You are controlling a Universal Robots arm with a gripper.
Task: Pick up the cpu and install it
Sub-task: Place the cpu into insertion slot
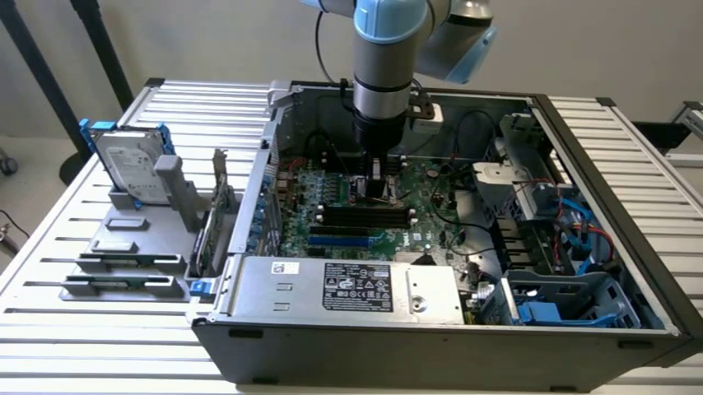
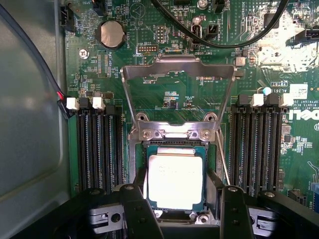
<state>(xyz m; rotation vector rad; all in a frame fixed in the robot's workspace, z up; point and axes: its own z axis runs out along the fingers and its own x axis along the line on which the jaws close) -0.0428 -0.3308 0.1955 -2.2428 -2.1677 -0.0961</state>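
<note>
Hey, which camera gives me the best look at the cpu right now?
The wrist view. The cpu lies right below the camera, its shiny silver top plain, at the socket next to the raised metal frame. In the exterior view the gripper stands over that spot on the motherboard and hides the chip.

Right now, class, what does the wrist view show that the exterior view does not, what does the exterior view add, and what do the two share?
Wrist view: the cpu with its shiny top at the socket, the metal retention frame standing raised, and a round coin battery.
Exterior view: the arm reaching down into the open computer case, the labelled power supply box, and the hard drive with blue rails standing upright outside the case at the exterior view's left.
Shared: the green motherboard, its black memory slots, and the gripper over them.
</note>
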